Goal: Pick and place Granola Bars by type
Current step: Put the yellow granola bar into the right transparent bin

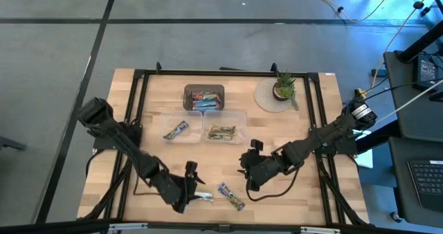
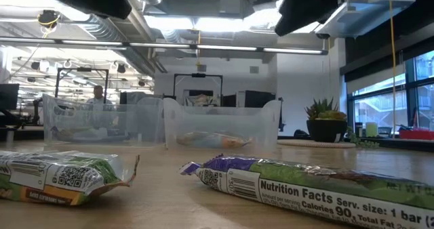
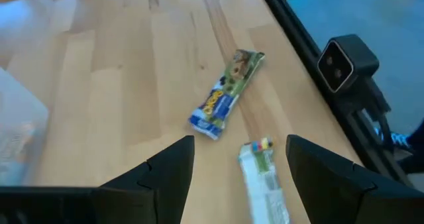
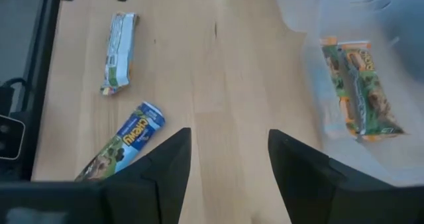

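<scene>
1. The counter (image 1: 304, 133) is light wood with a black frame running along its edges. A wide bare stretch lies across the middle between the two arms, while the near edge is close behind the loose bars.
2. Toward the far side sit two clear tubs (image 1: 205, 127) side by side – one holds a blue-white bar (image 1: 176, 130), the other green-tan bars (image 1: 222, 131). Just behind them is the dark tray (image 1: 204, 97) with more bars in it. A potted plant (image 1: 283, 87) stands on a round mat (image 1: 266, 95) at the far right.
3. The left hand (image 1: 194, 182) hovers low near the front edge, fingers spread with nothing between them. The silvery-green bar (image 3: 264, 184) lies just ahead, lined up with the gap.
4. The right hand (image 1: 246, 166) hangs over mid-counter, fingers apart and empty – open wood lies directly under it.
5. The purple-blue bar (image 1: 231, 196) lies flat and askew, just beside the silvery one, and nearer the left hand than the right.
</scene>
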`<state>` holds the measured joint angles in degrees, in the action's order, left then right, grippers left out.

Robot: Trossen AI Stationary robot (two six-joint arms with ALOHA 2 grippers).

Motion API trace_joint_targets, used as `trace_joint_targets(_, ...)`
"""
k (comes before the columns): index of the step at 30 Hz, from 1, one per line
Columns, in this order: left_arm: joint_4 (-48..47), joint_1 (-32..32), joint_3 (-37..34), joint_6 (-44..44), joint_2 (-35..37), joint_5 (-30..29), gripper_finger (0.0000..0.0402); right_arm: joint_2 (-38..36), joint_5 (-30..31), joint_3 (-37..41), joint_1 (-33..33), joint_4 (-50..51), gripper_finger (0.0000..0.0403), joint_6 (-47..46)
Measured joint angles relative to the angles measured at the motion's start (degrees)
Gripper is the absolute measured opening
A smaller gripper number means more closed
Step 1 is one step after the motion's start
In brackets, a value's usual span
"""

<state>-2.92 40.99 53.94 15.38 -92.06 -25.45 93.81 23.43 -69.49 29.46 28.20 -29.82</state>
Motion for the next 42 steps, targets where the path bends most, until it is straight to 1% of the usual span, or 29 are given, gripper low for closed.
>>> trace_joint_targets(4,-0.72,1.93,3.57,1.95,-5.73,-3.48,0.0231,1.31,0.07,0.00,0.45,-0.15,0.0204,-1.78)
trace_joint_targets(8,-2.42,2.52,6.48,6.37,-10.28,-3.07,0.0231,2.78,0.04,0.02,0.43,-0.02,0.0204,-3.83)
trace_joint_targets(11,-6.35,2.54,8.11,11.42,-12.95,-3.01,0.0231,3.86,0.03,0.02,0.54,-0.08,0.0204,-4.55)
trace_joint_targets(13,-8.70,2.52,8.46,13.89,-13.97,-2.78,0.0231,4.47,0.03,0.02,0.70,-0.19,0.0204,-4.61)
trace_joint_targets(15,-8.96,2.52,8.69,15.35,-14.82,-1.45,0.0231,4.55,-0.03,0.02,0.80,-0.08,0.0204,-4.64)
trace_joint_targets(20,-11.05,2.56,8.69,15.58,-16.47,0.97,0.0231,4.53,-0.01,0.02,0.80,-0.83,0.0204,-4.64)
trace_joint_targets(24,-10.63,2.54,8.72,15.79,-18.34,2.73,0.0231,4.53,-0.01,0.02,0.80,-1.03,0.0204,-4.63)
trace_joint_targets(29,-12.15,2.56,8.96,20.39,-19.38,3.36,0.0228,4.53,0.01,0.02,0.80,-1.11,0.0204,-4.53)
trace_joint_targets(32,-12.65,2.52,8.98,22.14,-19.40,3.60,0.0214,4.53,0.01,0.02,0.80,-1.09,0.0204,-4.42)
trace_joint_targets(38,-13.12,2.45,8.91,22.42,-19.49,3.74,0.0164,4.53,0.03,0.02,0.80,-0.90,0.0204,-4.13)
trace_joint_targets(42,-13.14,2.52,8.87,22.44,-19.58,1.73,0.0133,4.53,0.05,0.02,0.80,-0.90,0.0204,-3.89)
